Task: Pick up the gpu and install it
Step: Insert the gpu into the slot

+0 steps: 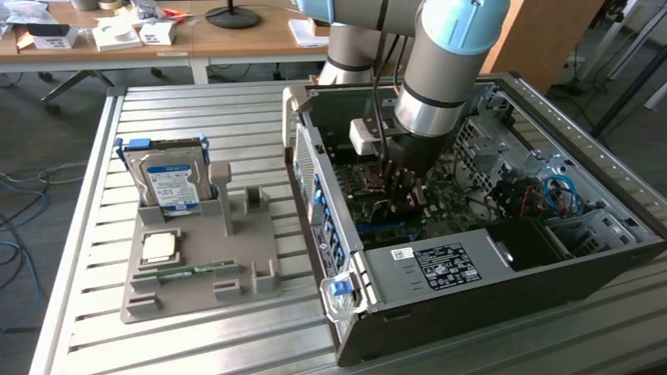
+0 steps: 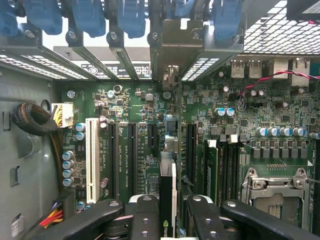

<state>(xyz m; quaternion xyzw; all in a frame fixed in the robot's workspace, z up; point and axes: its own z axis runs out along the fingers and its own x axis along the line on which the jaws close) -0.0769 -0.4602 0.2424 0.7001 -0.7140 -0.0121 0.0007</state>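
My fingers (image 2: pixel 150 220) clamped on gpu (image 2: pixel 167 200), card edge-on between them, upright over motherboard (image 2: pixel 130 105). Wrist view: card's silver bracket (image 2: pixel 176 42) reaches up to rear slot openings, blue retention clips (image 2: pixel 90 15) along that edge; long white slot (image 2: pixel 92 160) and dark slots beside card; empty CPU socket (image 2: pixel 275 192) off to one side. Exterior view: my arm (image 1: pixel 443 70) plunges straight down into open PC case (image 1: pixel 501 258) on slatted bench (image 1: pixel 156 109). Toward exterior view's left, grey holder tray (image 1: pixel 198 273) carries hard drive (image 1: pixel 172 183), upright.
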